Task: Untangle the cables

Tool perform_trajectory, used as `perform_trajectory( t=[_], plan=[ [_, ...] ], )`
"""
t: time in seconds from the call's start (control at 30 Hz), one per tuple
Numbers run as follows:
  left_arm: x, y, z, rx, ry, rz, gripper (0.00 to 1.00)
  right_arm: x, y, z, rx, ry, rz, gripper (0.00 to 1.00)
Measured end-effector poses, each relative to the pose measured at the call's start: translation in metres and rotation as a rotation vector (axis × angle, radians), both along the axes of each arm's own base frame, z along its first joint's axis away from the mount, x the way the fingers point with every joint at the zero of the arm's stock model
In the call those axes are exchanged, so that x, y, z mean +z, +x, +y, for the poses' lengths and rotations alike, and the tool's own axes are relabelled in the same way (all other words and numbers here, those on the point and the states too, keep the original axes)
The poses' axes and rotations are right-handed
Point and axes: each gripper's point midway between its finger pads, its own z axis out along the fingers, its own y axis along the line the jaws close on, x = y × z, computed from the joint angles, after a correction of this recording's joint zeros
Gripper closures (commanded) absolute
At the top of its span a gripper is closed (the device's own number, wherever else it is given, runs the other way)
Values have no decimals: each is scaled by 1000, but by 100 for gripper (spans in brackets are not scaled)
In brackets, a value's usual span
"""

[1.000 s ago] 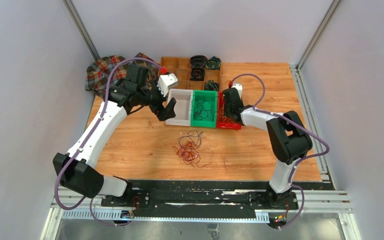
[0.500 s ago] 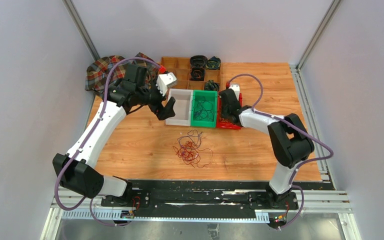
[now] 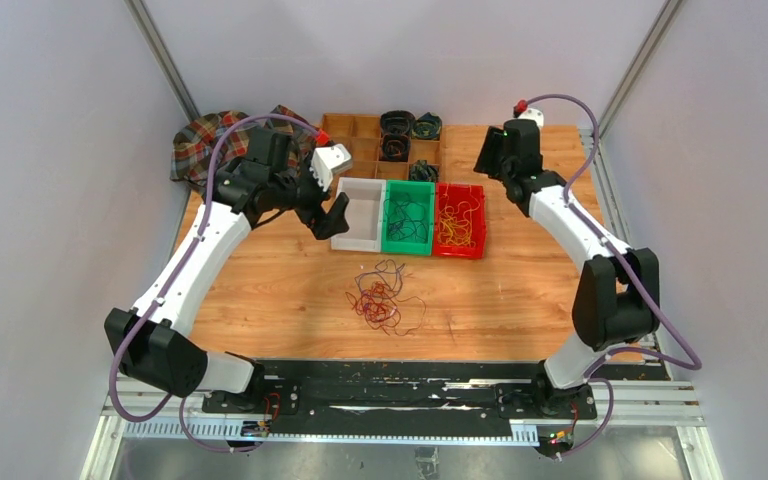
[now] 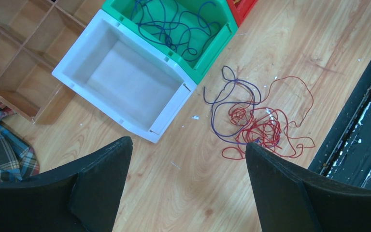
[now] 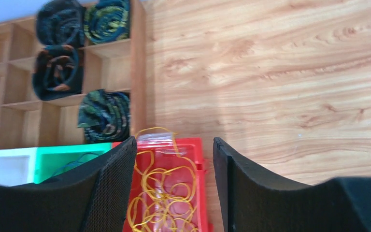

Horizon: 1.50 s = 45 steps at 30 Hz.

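A tangle of red and dark purple cables (image 3: 385,297) lies loose on the wooden table, near the front; the left wrist view shows the same tangle (image 4: 261,121). Yellow cables (image 5: 166,193) lie in the red bin (image 3: 476,215), and blue cables (image 4: 174,29) in the green bin (image 3: 392,240). The white bin (image 3: 360,212) holds nothing. My left gripper (image 3: 330,205) (image 4: 187,145) hangs open above bare table beside the white bin's left side. My right gripper (image 3: 490,160) (image 5: 174,141) is open and empty, raised behind the red bin's far end.
A wooden compartment tray (image 3: 360,135) with dark rolled items (image 3: 396,128) stands behind the bins. A plaid cloth (image 3: 200,145) lies at the back left. The black mounting rail (image 3: 380,385) runs along the near edge.
My right gripper has opened and risen out of the red bin, swinging back and to the right. The yellow cables stay in the bin. The left arm has not moved.
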Motion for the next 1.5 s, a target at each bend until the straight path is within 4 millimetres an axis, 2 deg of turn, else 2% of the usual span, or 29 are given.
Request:
perform_trajectory(
  t=[0.07, 0.17, 0.3, 0.43, 0.67, 0.83, 0.97, 1.17, 1.27, 1.47, 1.5],
  plan=[
    [0, 1, 1, 4, 0, 0, 9, -13, 4, -12, -15, 6, 35, 40],
    [0, 1, 2, 8, 0, 0, 9, -41, 7, -23, -20, 23, 109, 49],
    [0, 2, 3, 10, 0, 0, 9, -68, 6, -23, 4, 39, 182, 59],
    [0, 2, 3, 10, 0, 0, 9, -71, 4, -15, 46, 12, 184, 68],
    [0, 3, 4, 13, -1, -1, 9, -75, 1, 0, 104, -54, 186, 71],
    [0, 4, 7, 22, -1, -1, 9, -106, 2, 7, 131, -123, 247, 73],
    [1, 5, 8, 26, -2, -3, 9, -109, 12, 16, 147, -160, 239, 74],
    [1, 7, 11, 30, -1, -8, 9, -133, 10, 23, 165, -194, 295, 75],
    [1, 8, 13, 34, -1, -9, 9, -136, 9, 25, 173, -207, 306, 76],
    [1, 9, 14, 34, -7, -8, 9, -139, 10, 22, 166, -232, 311, 98],
    [2, 9, 14, 34, -8, -9, 9, -140, 10, 21, 165, -237, 314, 99]
  ],
)
